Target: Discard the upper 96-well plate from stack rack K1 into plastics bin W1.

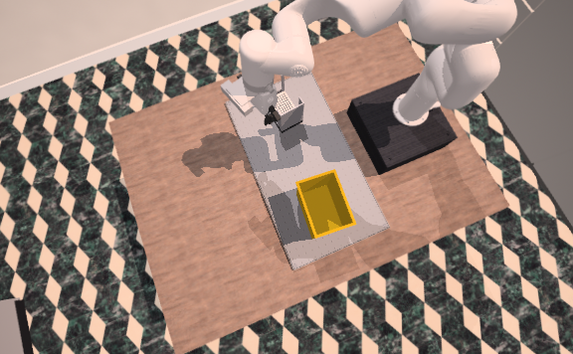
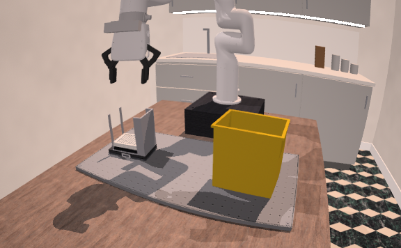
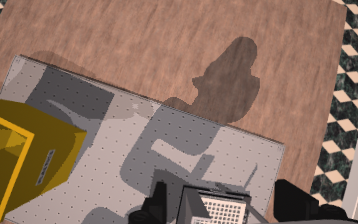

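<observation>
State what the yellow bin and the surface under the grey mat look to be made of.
Yellow bin: probably moulded plastic, with thin, uniformly coloured matte walls and no visible seams. Table: wood or a wood-look veneer, with brown streaked grain and a dull finish. The look alone cannot separate the two.

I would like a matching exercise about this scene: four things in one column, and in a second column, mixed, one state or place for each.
Things:
1. gripper
2. bin
3. well plate
4. arm base block

States or places:
A. yellow, upright on the grey mat
B. black, under the foot of the arm
C. open, in the air above the rack
D. white, lying in the rack

Pairs: 1-C, 2-A, 3-D, 4-B
</observation>
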